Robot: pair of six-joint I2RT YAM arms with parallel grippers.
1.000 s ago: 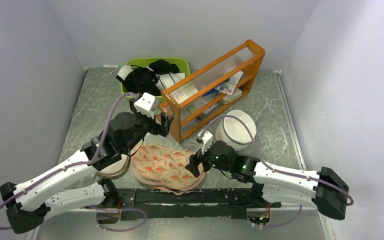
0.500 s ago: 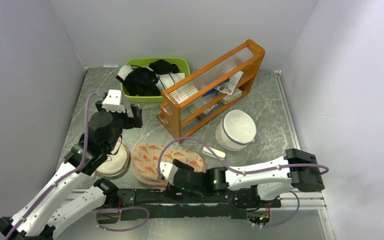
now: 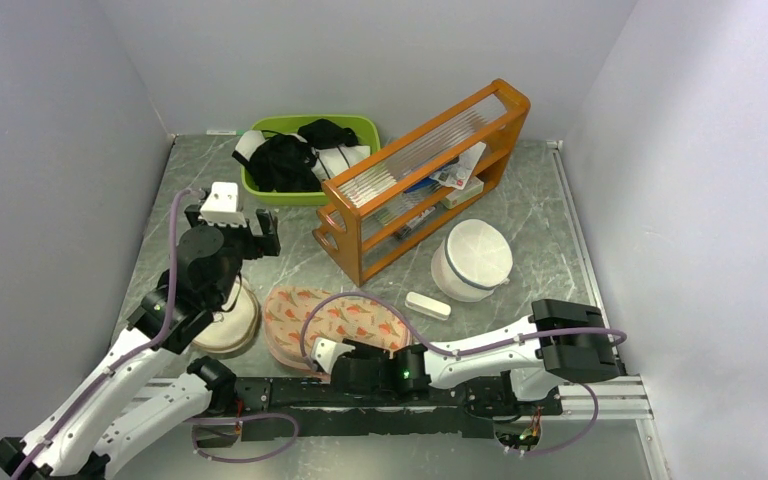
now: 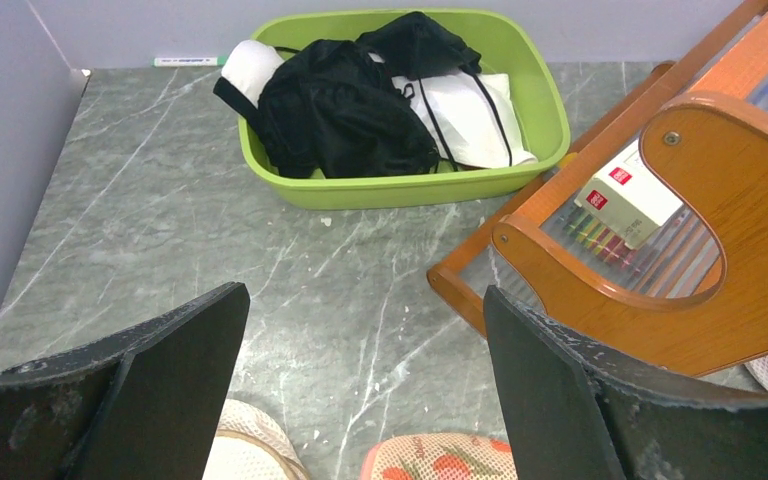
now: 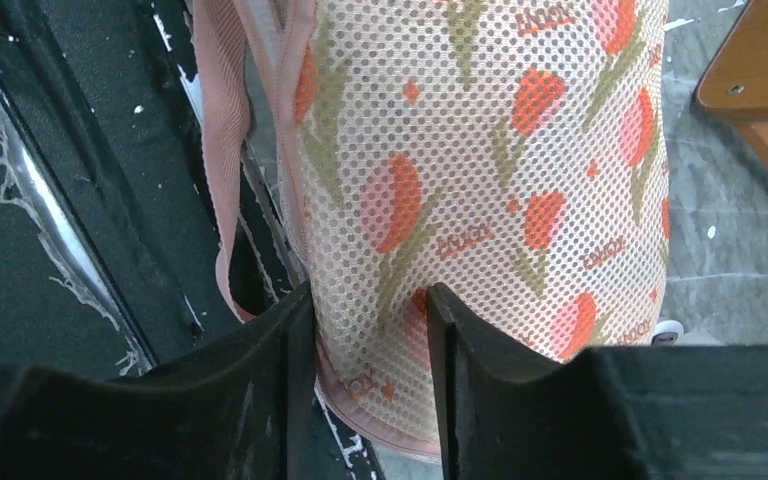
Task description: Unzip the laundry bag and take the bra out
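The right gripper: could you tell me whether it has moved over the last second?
Yes. The right gripper has swung left and nearer, away from the orange rack, to the near edge of the laundry bag.

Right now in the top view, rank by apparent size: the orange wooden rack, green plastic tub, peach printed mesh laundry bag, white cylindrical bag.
1. orange wooden rack
2. green plastic tub and peach printed mesh laundry bag: alike, bag partly under the right arm
3. white cylindrical bag
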